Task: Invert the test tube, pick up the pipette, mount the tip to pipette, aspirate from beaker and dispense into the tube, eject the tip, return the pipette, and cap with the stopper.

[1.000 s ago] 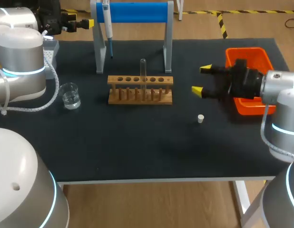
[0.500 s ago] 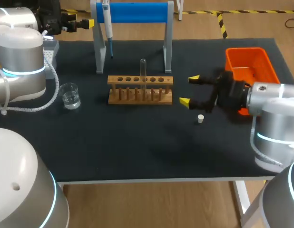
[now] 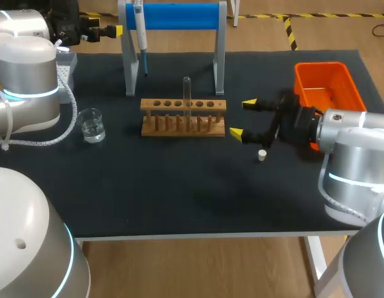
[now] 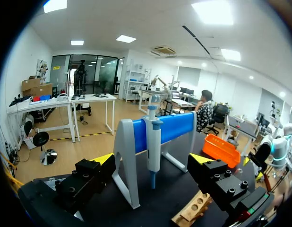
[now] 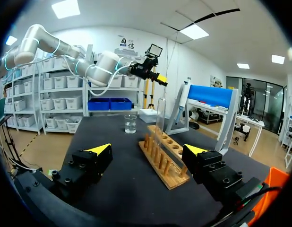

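Nearest us on the desk (image 3: 179, 186), the stopper (image 3: 262, 155) sits loose. Just beyond, our right end effector (image 3: 243, 118), wide and empty, has slid left toward the test tube (image 3: 187, 99) standing in the rack (image 3: 183, 118), so inverting looks next. Far left, our left end effector (image 4: 152, 160) hangs wide open.

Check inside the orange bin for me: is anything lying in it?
The far part of the orange bin shows only bare orange floor, with nothing in it. Its near end is covered by the right arm, so anything lying there cannot be seen.
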`<state>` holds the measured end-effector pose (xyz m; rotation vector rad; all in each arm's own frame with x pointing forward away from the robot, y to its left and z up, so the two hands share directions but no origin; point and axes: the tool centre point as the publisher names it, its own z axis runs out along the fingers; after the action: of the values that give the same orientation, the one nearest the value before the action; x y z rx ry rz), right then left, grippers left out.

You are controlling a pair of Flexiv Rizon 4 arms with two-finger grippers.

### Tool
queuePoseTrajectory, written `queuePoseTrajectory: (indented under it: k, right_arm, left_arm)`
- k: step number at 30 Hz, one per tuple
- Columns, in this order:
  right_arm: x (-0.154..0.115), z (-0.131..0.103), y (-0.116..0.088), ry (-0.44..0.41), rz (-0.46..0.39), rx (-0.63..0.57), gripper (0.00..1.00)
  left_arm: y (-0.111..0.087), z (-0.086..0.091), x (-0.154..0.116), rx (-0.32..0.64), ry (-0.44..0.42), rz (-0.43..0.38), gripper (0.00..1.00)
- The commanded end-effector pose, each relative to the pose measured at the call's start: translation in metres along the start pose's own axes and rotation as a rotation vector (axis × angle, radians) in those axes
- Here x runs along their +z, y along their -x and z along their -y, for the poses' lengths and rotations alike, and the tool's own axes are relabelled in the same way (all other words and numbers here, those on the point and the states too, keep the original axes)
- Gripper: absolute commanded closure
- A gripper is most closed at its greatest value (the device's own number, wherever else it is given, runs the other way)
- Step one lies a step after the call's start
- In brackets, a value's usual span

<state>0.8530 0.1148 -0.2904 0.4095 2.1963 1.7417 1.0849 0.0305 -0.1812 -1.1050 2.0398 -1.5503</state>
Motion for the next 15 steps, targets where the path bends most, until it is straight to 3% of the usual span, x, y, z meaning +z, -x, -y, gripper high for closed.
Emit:
queuePoseTrajectory:
  k: [1, 6, 15]
  right_arm:
    - [0.000, 0.000, -0.001, -0.001, 0.001, 0.000, 0.00]
    - [0.000, 0.000, -0.001, -0.001, 0.001, 0.000, 0.00]
    - [0.000, 0.000, -0.001, -0.001, 0.001, 0.000, 0.00]
  left_arm:
    - [-0.012, -0.005, -0.005, 0.029, -0.003, 0.008, 0.00]
    - [-0.044, -0.014, -0.014, 0.095, -0.017, 0.026, 0.00]
    - [-0.100, -0.043, -0.024, 0.220, -0.050, -0.042, 0.00]
